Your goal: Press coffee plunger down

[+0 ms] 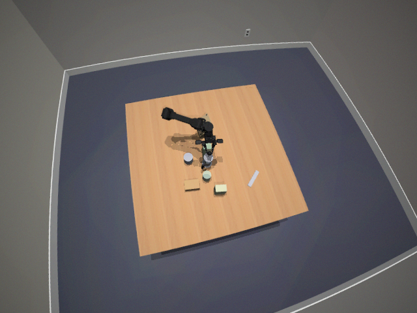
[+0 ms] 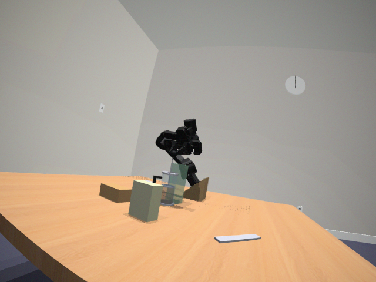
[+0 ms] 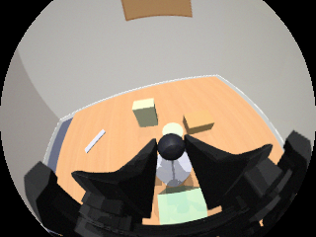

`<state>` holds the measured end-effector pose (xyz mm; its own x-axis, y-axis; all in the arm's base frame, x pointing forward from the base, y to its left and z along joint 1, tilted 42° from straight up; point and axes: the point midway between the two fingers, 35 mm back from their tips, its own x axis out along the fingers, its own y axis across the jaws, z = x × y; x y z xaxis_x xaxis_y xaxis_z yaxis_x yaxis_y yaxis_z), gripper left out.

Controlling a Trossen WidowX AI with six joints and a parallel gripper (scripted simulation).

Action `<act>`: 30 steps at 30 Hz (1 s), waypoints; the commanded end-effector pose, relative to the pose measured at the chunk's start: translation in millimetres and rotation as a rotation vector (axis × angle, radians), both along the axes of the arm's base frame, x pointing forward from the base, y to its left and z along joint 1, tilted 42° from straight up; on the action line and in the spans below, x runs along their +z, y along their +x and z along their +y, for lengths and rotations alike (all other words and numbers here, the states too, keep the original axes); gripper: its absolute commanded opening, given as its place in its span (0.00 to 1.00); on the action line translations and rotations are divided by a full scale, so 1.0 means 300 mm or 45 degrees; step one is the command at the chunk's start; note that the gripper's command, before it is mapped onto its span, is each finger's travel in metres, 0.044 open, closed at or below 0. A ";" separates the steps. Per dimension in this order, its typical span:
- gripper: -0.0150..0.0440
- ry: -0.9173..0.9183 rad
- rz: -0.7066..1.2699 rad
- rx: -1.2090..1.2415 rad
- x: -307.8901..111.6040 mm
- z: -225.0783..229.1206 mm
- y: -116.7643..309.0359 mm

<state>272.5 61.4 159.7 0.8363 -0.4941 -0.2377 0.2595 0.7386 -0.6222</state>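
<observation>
- Top view: pincer (image 1: 209,152) (image 2: 173,152) (image 3: 170,140) is reaching over the coffee press (image 1: 208,158) (image 2: 167,181) (image 3: 173,171), which is standing on the counter (image 1: 235,215) (image 2: 182,255) (image 3: 118,135) between the translucent green block (image 1: 209,146) (image 2: 180,182) (image 3: 183,207) and the green round piece (image 1: 206,175) (image 3: 173,129); depth of plunger not readable here
- Exterior view: press is standing upright, clear-walled with pale rims, dark contents showing low down, black side handle (image 1: 203,167) (image 2: 156,177) sticking out; thin rod (image 2: 172,162) is rising well above the lid, so plunger looks not yet pressed down
- Exterior view, step: likely at the pressing stroke, knob already secured; next move is calling for a straight, slow descent along the rod, then opening and lifting off once it bottoms out; sideways push could be tipping or sliding the press, and the green block is standing close behind
- Wrist view: pincer is grasping the plunger knob (image 3: 171,147), round, black, smooth-looking, sitting between the two fingertips; clear body is showing below it, roughly lined up, exact centring hard to judge
</observation>
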 end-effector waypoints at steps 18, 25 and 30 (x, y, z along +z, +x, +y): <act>0.45 -0.024 0.030 0.009 -0.122 -0.096 0.002; 0.45 -0.034 0.018 0.013 -0.136 -0.127 0.013; 0.45 -0.036 0.016 0.013 -0.132 -0.135 0.025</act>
